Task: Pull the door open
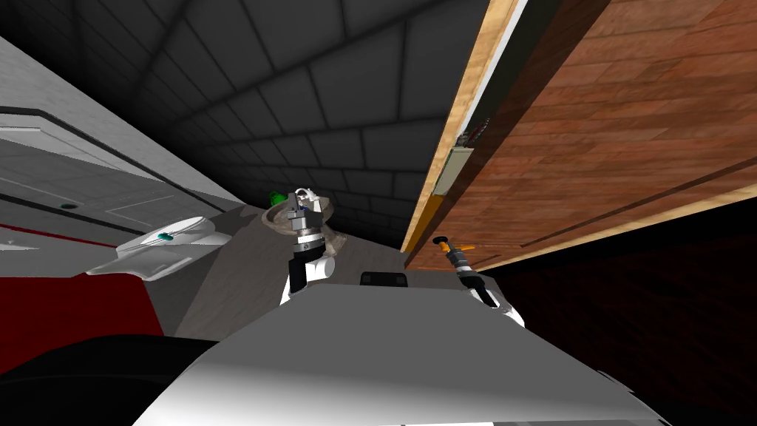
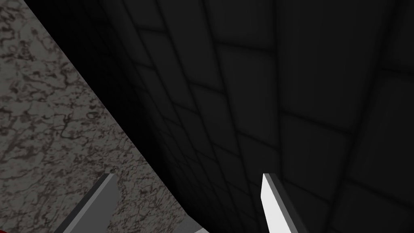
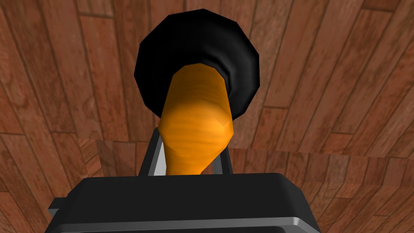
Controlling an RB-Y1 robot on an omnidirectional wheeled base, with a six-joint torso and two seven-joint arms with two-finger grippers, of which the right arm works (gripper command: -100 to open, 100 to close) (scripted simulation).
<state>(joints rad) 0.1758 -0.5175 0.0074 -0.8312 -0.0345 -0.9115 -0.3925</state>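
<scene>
Overall: dim, with a cool grey cast.
Tiled wall point(image 1: 310, 89): dark grey with a faint grid, fading to near black where it meets the mottled grey surface point(image 2: 48, 121), which is evenly lit.
Door point(image 1: 628, 111): the warmest and brightest plane, its red-brown planks flatly lit.
Handle point(image 3: 198, 125): orange, with a soft highlight on its rounded end; the black rose point(image 3: 198, 44) is matt.
Beside the door: deep shadow point(image 1: 665, 333).
Left gripper point(image 2: 186, 178): one finger point(image 2: 270, 202) lit white, the other grey.
Head view: rolled, straight lines splaying toward the corners.
</scene>
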